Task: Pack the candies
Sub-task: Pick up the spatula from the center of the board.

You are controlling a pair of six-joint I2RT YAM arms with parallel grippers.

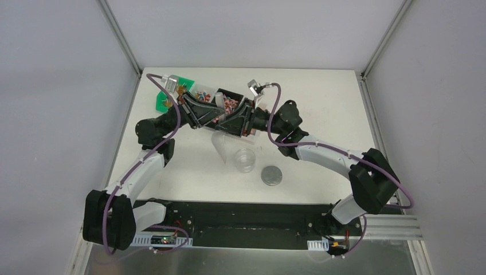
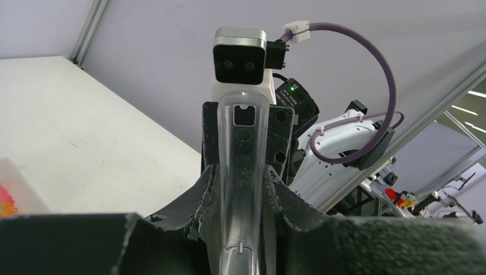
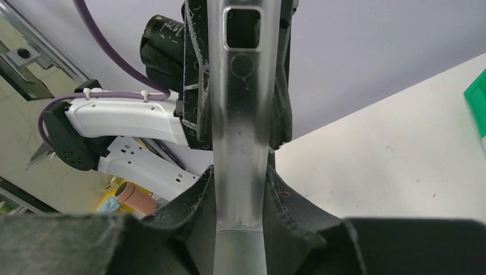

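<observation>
The candies (image 1: 201,93) are small multicoloured sweets in a white tray at the back, with more candies in a black tray (image 1: 230,103) beside it. A few orange ones show at the edge of the left wrist view (image 2: 4,201). My left gripper (image 1: 213,116) and right gripper (image 1: 234,121) meet above the trays. Both are shut on the handle of a clear plastic scoop (image 1: 221,146), whose bowl hangs down toward the table. In the left wrist view the handle (image 2: 245,172) stands between my left gripper (image 2: 243,192). In the right wrist view the handle (image 3: 240,143) stands between my right gripper (image 3: 240,192).
A clear open jar (image 1: 245,159) stands near the middle, with its grey round lid (image 1: 272,175) lying to its right. A green tray (image 1: 182,83) sits at the back left; its edge shows in the right wrist view (image 3: 479,109). White walls enclose the table.
</observation>
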